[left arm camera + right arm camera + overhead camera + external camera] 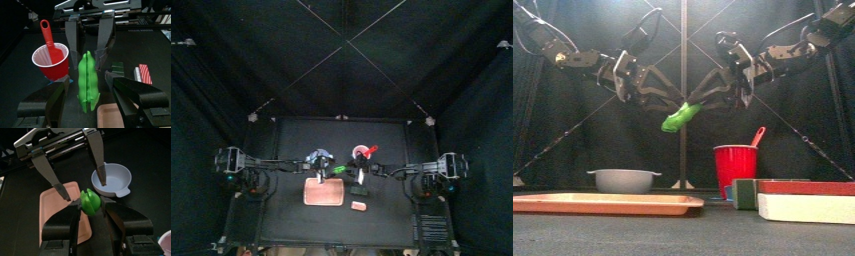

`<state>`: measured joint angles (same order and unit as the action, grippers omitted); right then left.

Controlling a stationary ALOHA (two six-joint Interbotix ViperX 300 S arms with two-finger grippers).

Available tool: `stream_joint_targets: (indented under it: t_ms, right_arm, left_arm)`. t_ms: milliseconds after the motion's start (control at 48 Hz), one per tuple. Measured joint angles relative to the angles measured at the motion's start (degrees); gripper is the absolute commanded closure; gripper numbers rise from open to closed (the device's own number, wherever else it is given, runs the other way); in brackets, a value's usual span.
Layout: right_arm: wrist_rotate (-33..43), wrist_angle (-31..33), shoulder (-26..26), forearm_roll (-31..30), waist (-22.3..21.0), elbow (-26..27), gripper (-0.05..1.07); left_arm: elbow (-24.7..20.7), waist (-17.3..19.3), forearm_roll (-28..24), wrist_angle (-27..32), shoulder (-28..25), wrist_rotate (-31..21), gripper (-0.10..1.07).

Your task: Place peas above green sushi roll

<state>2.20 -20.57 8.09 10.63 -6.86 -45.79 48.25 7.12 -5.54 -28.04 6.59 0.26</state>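
Note:
The green pea pod (680, 116) hangs in the air between the two arms, above the table's middle. My right gripper (91, 204) is shut on the pod (90, 201) at one end. My left gripper (90, 84) is open, with one jaw on each side of the pod (87, 82) and not touching it. In the front view the left gripper (651, 100) and right gripper (696, 103) meet at the pod. The green sushi roll (746, 193) lies on the table at the front right, next to a red and white piece (807, 200).
A pink tray (607, 203) lies at the front left, with a grey bowl (624, 180) behind it. A red cup (736, 165) with a red spoon (758, 137) stands behind the sushi. Black curtains surround the table.

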Motion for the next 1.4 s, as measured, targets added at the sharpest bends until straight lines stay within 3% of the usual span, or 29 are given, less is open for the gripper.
stream_joint_targets:
  t_ms: [229, 771, 1396]
  right_arm:
    - [0.00, 0.00, 1.14, 0.44, 0.00, -2.29, 0.39]
    - [-0.09, 0.00, 7.91, 1.41, 3.08, -14.77, 0.39]
    - [-0.09, 0.26, 0.62, 1.41, -0.09, -15.29, 0.39]
  left_arm:
    - [0.70, 0.00, 0.44, 0.00, 0.00, 0.09, 0.05]
    - [1.23, 0.26, 0.44, 0.00, 0.00, 0.09, 0.05]
    - [1.49, 0.79, 0.44, -0.09, -0.18, 0.18, 0.05]
